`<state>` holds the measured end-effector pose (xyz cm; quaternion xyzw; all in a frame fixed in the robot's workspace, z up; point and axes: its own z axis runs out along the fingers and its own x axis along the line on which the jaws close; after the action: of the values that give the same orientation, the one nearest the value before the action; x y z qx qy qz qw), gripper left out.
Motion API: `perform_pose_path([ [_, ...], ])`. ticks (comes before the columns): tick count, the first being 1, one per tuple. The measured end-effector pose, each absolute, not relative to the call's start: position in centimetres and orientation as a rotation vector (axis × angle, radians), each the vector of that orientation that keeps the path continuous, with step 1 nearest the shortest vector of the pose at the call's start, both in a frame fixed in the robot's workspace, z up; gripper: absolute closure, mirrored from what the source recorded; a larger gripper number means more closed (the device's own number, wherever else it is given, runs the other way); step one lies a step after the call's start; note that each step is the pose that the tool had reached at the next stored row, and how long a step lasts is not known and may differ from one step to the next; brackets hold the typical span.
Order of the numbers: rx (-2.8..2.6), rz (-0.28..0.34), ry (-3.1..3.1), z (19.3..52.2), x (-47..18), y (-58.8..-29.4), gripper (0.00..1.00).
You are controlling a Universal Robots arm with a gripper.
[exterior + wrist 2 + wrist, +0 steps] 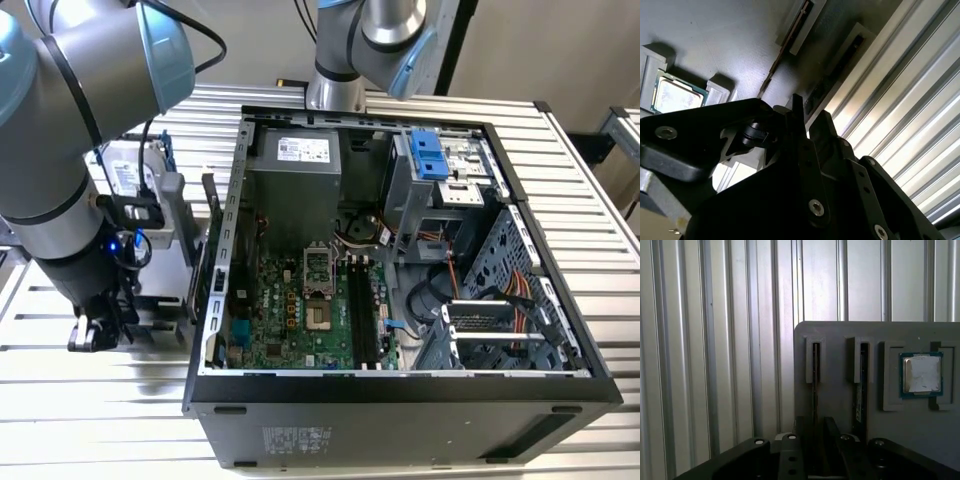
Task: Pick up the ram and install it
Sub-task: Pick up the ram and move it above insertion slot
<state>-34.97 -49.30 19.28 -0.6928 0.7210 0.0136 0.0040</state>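
Observation:
The ram (815,385) stands on edge in a slot of a grey holder (840,330), showing as a thin dark strip; the second wrist view shows the ram (782,52) too. My gripper (816,427) hangs low over the holder, its two black fingers in line with that slot, one on each side of the stick. A narrow gap shows between the fingers (797,117), so it looks open. In the exterior view the gripper (95,330) is on the exterior view's left, outside the computer case (400,405).
Another stick (859,405) sits in the neighbouring slot, and a processor chip (921,374) lies in a pocket beside it. The open case holds a green motherboard (290,310) with dark memory slots (362,310) and a blue drive bracket (428,150). A ribbed metal table (100,420) lies underneath.

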Motion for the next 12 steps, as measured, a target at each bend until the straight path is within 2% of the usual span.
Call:
perform_pose_path([
  [12, -2.172, 0.043, 2.258, 19.28, -34.97, -49.30, 0.00],
])
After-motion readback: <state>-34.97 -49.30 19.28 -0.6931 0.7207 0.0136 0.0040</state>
